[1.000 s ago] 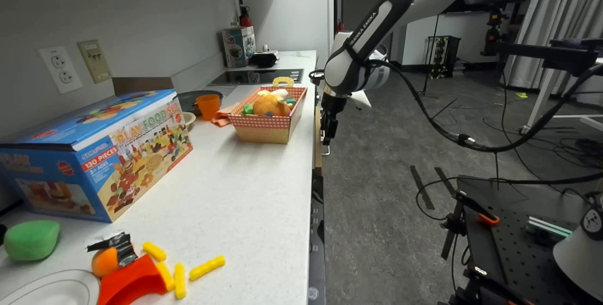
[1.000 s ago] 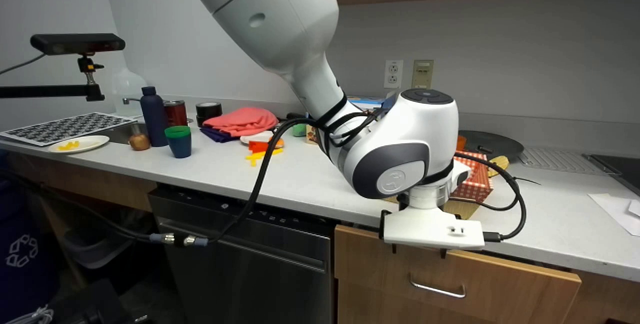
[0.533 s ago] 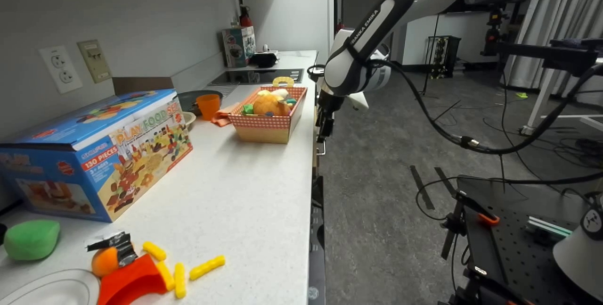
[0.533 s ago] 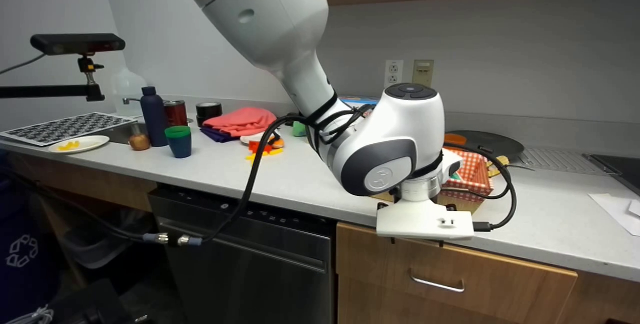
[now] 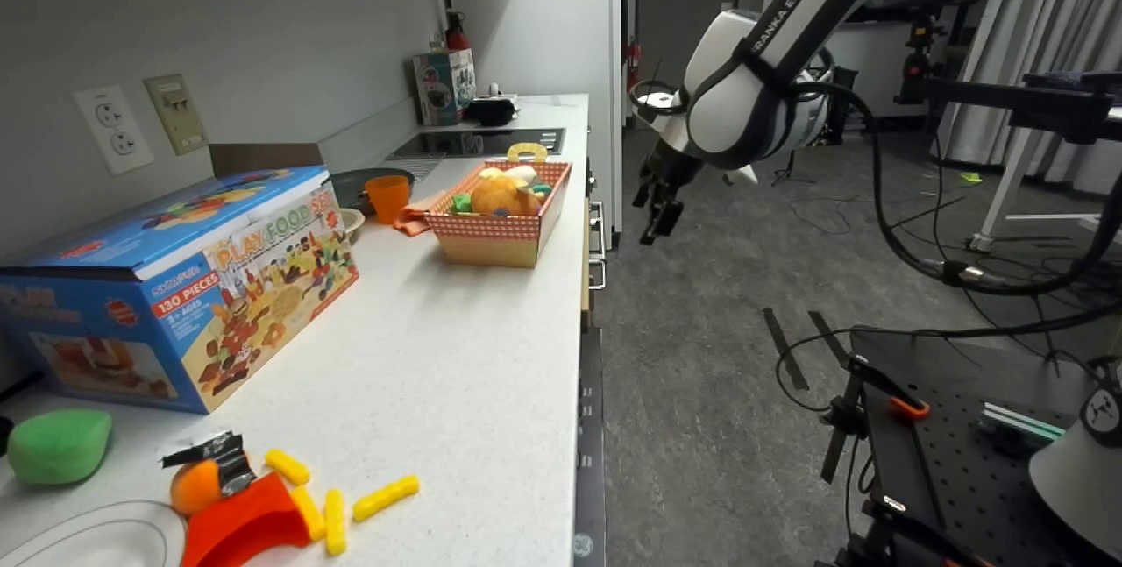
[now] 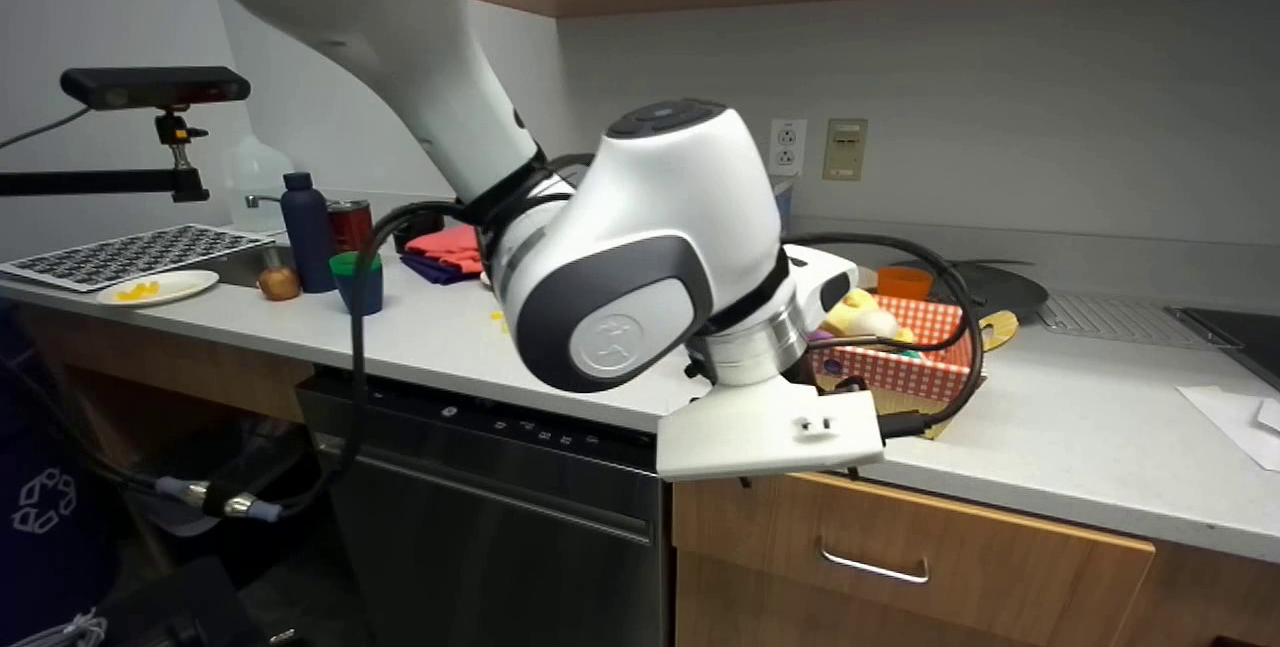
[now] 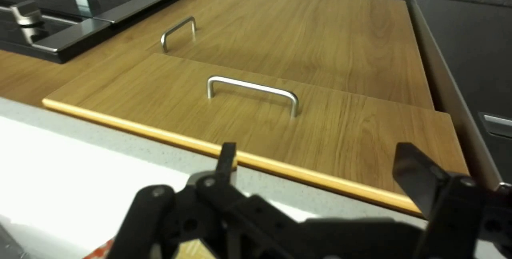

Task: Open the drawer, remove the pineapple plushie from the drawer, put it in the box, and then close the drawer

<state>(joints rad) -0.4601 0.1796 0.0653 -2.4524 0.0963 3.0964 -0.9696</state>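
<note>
The robot arm point(image 5: 736, 111) is bent downward beyond the edge of the counter point(image 5: 473, 357), its gripper point(image 7: 317, 153) tilted over open floor point(image 5: 701, 392), fingers point(image 7: 416, 175) spread wide apart. In an exterior view the upper arm point(image 6: 380, 27) is cut off and the box point(image 6: 900, 374) partly covered; what looks like the pineapple plushie point(image 5: 501, 196) is nestled inside. Whether the drawer point(image 7: 340, 135), under the counter, is fully closed cannot be told.

Box point(image 6: 905, 374) partly hidden by arm point(image 6: 650, 202), plate point(image 5: 105, 539) cut off
</note>
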